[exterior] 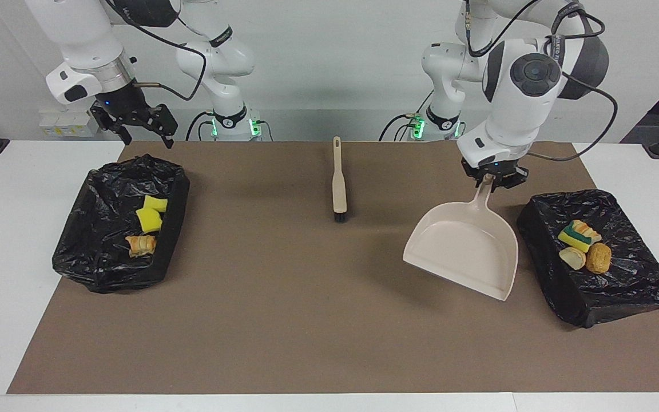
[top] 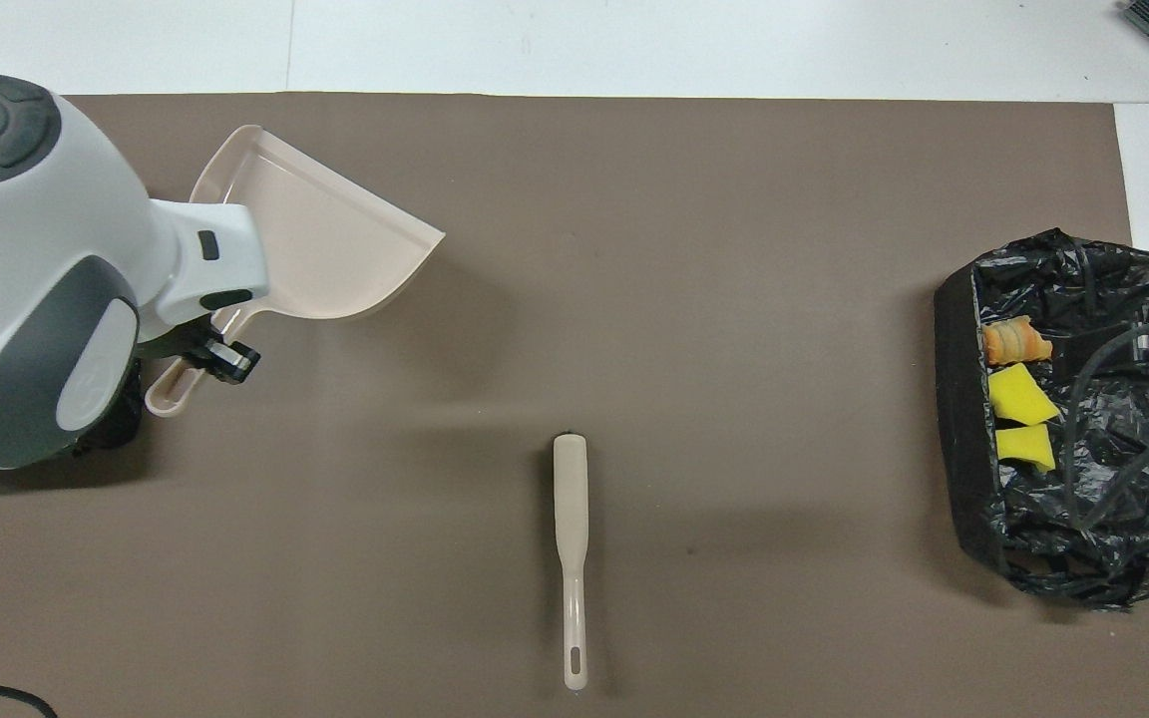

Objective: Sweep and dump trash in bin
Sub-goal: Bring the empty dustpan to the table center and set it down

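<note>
the left claw (exterior: 491,182), clamped on the empty dustpan (exterior: 467,252), should lower it level onto the mat (exterior: 284,309); the right claw (exterior: 138,123) waits apart.

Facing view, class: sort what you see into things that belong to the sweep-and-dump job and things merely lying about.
Belonging to the job:
- beige plastic dustpan, held by the left gripper
- beige long-handled brush
- two black-lined bins
- yellow sponge pieces
- green-and-yellow sponge
- golden-brown pastry chunks

Lying about:
- brown table mat
</note>
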